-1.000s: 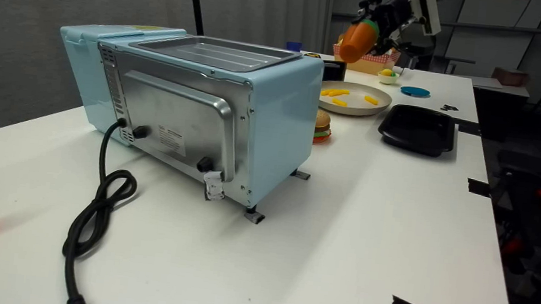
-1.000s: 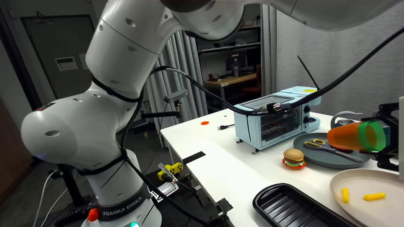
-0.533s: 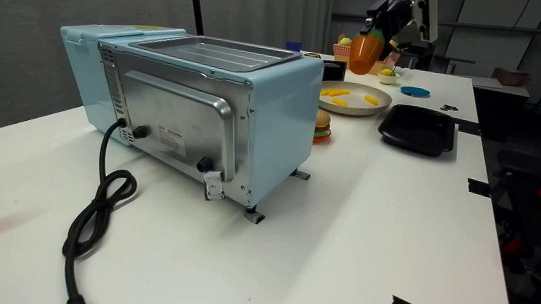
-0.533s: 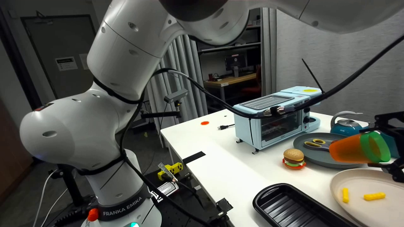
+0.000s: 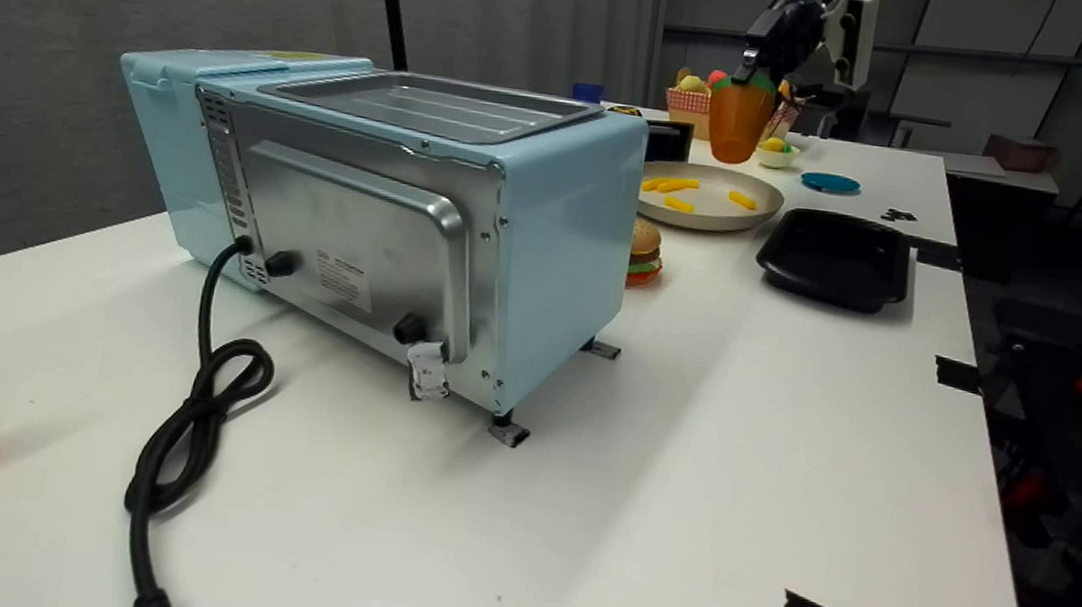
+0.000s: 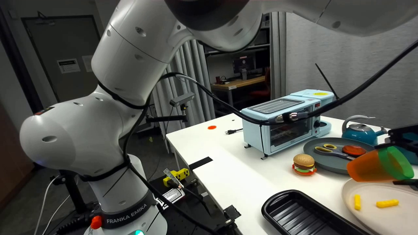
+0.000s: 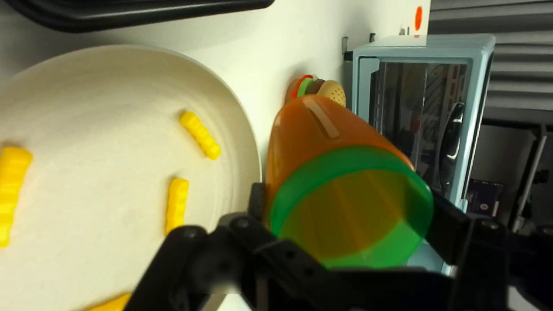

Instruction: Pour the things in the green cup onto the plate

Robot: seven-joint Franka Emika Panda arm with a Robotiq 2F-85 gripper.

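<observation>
The green cup point(image 5: 739, 123) has an orange body and a green rim at its open end. My gripper point(image 7: 352, 214) is shut on it, a finger on each side near the rim. The cup is held in the air, rim up and tilted, by the plate's edge in the wrist view; its inside shows bare orange-green walls. In an exterior view, the cup point(image 6: 375, 166) overlaps the far edge of the cream plate point(image 6: 385, 222). Several yellow bits point(image 7: 201, 134) lie spread on the plate point(image 7: 108, 151), and some show in both exterior views point(image 5: 679, 185) point(image 6: 387, 203).
A black tray point(image 6: 307, 215) lies beside the plate. A toy burger point(image 6: 304, 164) and a light-blue toaster oven point(image 6: 287, 122) stand near. A grey plate point(image 6: 321, 163) with scissors and a red piece, and a blue kettle point(image 6: 361, 133), are behind the cup.
My gripper has turned and lowered with the cup, which has gone from strongly tipped to more upright. The yellow bits on the plate have not moved.
</observation>
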